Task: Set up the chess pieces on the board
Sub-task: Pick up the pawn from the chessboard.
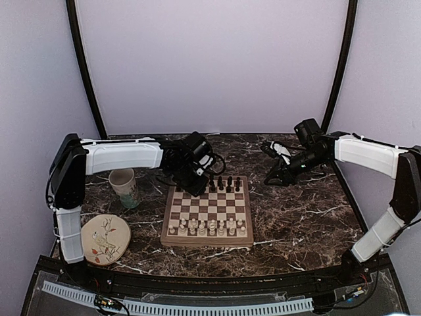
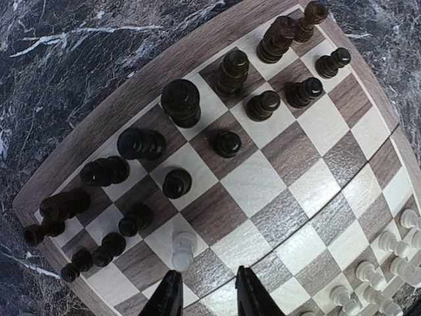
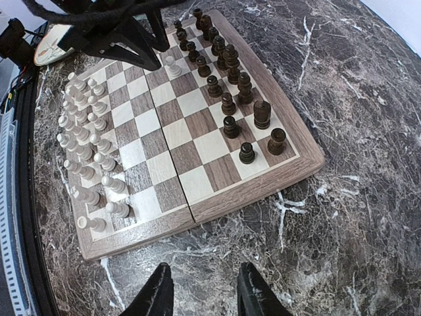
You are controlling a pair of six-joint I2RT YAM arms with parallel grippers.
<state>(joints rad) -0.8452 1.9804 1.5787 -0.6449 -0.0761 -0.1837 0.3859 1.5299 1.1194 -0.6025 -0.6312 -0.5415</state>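
Note:
The board (image 1: 207,242) lies at the table's middle. Dark pieces (image 1: 223,184) stand in its far two rows and white pieces (image 1: 207,227) in its near two rows. In the left wrist view the dark pieces (image 2: 181,102) fill the far rows, and one lone white pawn (image 2: 183,247) stands among them on a cream square. My left gripper (image 2: 207,293) is open and empty above the board's far left part. Its left fingertip (image 2: 168,289) is just beside that pawn. My right gripper (image 3: 200,289) is open and empty over bare marble, off the board's right edge (image 3: 263,181).
A pale mug (image 1: 123,186) stands left of the board. A round beige bird-patterned plate (image 1: 105,238) lies at the near left. The table is dark veined marble (image 1: 302,217). A black rail runs along its near edge.

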